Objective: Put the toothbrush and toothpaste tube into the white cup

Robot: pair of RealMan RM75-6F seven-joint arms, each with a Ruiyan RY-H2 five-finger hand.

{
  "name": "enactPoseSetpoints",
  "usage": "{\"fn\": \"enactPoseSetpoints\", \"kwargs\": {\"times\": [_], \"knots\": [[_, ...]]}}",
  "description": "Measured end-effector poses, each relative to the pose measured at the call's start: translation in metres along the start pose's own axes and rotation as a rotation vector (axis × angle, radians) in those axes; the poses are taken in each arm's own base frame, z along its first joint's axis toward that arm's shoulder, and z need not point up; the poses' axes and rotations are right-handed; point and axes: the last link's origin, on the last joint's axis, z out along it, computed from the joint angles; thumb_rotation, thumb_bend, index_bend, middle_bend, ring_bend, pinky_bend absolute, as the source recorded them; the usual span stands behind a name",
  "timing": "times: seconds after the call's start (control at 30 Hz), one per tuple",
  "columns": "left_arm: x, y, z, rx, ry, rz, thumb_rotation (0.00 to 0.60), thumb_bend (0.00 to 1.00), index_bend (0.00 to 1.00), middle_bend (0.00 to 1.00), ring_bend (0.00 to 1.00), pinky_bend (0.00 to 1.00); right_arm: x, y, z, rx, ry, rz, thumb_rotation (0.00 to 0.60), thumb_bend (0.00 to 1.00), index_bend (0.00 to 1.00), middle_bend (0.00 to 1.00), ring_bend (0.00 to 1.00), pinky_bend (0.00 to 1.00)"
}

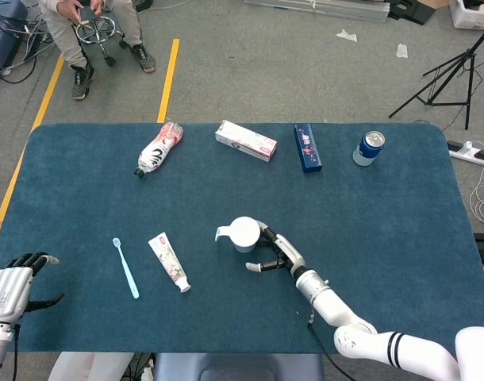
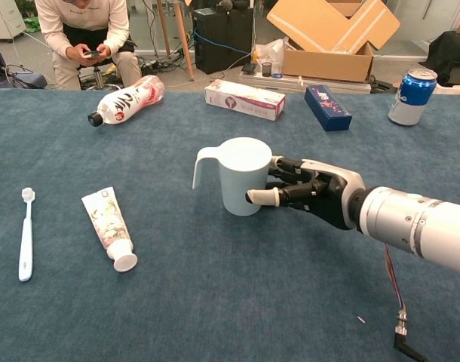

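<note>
The white cup (image 1: 243, 234) (image 2: 241, 175) stands upright near the table's middle, handle pointing left. My right hand (image 1: 275, 254) (image 2: 309, 192) is open against it from the right, thumb across its near side and fingers against its far side. A toothpaste tube (image 1: 169, 260) (image 2: 108, 226) lies flat to the cup's left, cap toward me. Further left lies the light blue toothbrush (image 1: 126, 268) (image 2: 25, 234). At the table's near left corner my left hand (image 1: 12, 282) rests with its fingers apart and nothing in it; only the head view shows it.
Along the far edge lie a plastic bottle (image 1: 159, 148) (image 2: 128, 99), a toothpaste box (image 1: 246, 140) (image 2: 243, 99) and a dark blue box (image 1: 307, 148) (image 2: 327, 107). A blue can (image 1: 369, 148) (image 2: 411, 96) stands at the far right. A seated person is beyond the table's far left corner.
</note>
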Motion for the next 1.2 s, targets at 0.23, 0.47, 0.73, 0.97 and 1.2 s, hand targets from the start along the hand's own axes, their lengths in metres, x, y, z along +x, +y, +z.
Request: {"fn": "enactPoseSetpoints", "kwargs": {"times": [0.23, 0.47, 0.73, 0.97, 1.2], "knots": [[0.001, 0.0, 0.0, 0.001, 0.001, 0.0, 0.6, 0.01, 0.36, 0.33, 0.27, 0.32, -0.005, -0.003, 0.006, -0.003, -0.014, 0.009, 0.6, 0.0, 0.0, 0.0, 0.0, 0.15], [0.001, 0.0, 0.0, 0.002, -0.003, 0.0, 0.6, 0.01, 0.37, 0.33, 0.27, 0.32, -0.009, -0.007, 0.012, 0.0, -0.022, 0.014, 0.6, 0.0, 0.0, 0.0, 0.0, 0.15], [0.003, -0.001, -0.001, 0.005, 0.002, -0.001, 0.6, 0.01, 0.38, 0.33, 0.27, 0.32, -0.014, -0.01, 0.018, -0.002, -0.033, 0.021, 0.6, 0.0, 0.0, 0.0, 0.0, 0.15], [0.005, -0.002, -0.001, 0.009, 0.003, -0.002, 0.6, 0.01, 0.38, 0.33, 0.27, 0.32, -0.017, -0.013, 0.025, -0.006, -0.043, 0.03, 0.6, 0.0, 0.0, 0.0, 0.0, 0.15], [0.006, -0.002, -0.002, 0.012, 0.004, -0.003, 0.6, 0.01, 0.38, 0.33, 0.27, 0.32, -0.021, -0.016, 0.031, -0.012, -0.056, 0.037, 0.6, 0.0, 0.0, 0.0, 0.0, 0.15]]}}
